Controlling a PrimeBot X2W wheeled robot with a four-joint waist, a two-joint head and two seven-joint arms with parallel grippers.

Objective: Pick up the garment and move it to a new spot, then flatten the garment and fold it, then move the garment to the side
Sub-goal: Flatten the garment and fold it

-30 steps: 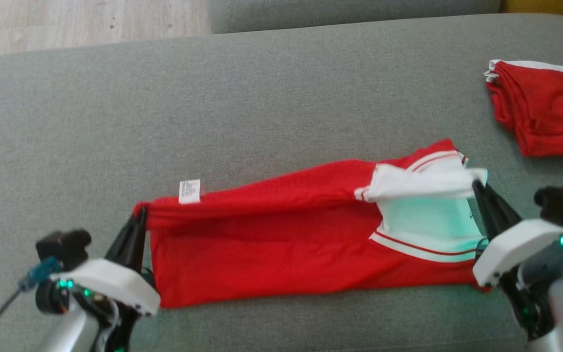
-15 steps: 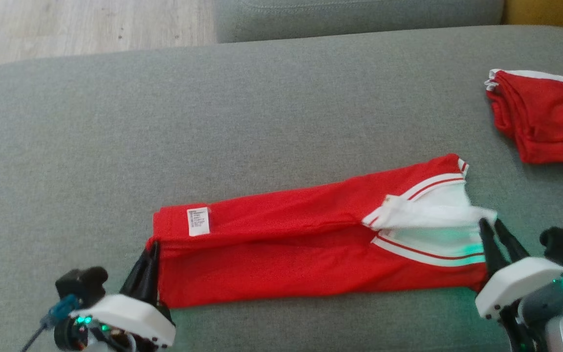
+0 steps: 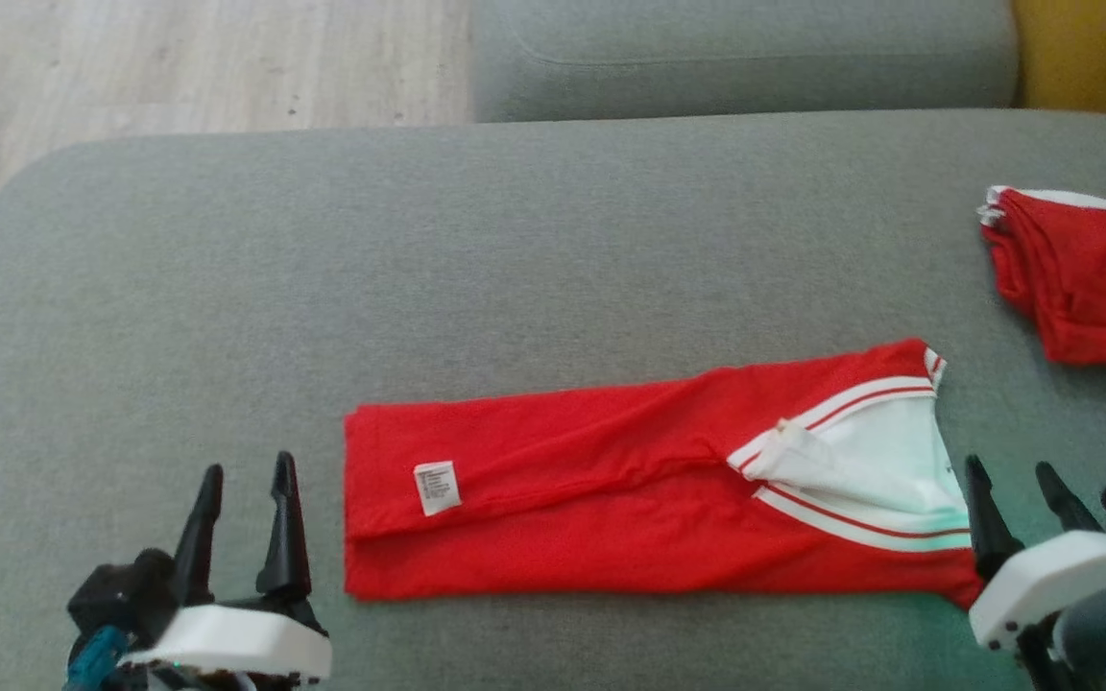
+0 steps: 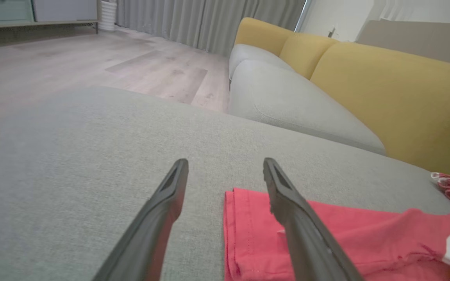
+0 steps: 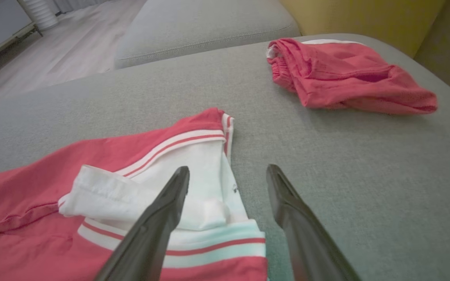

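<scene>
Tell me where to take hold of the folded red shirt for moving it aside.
Pinch both short ends, each from outside: left gripper at the plain end, right gripper at the collar end. The red shirt lies as a long flat strip, so this likely keeps the fold.

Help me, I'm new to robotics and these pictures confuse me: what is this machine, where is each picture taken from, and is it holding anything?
This is a wheeled robot with two arms, folding clothes. One picture looks down from its head camera; the other two come from wrist cameras looking along each arm's dark jaws. On the grey cushion lies a red garment with white trim, folded into a long strip. A second red garment sits bunched at the right. The left gripper and right gripper sit at the strip's two ends, jaws open, holding nothing.
</scene>
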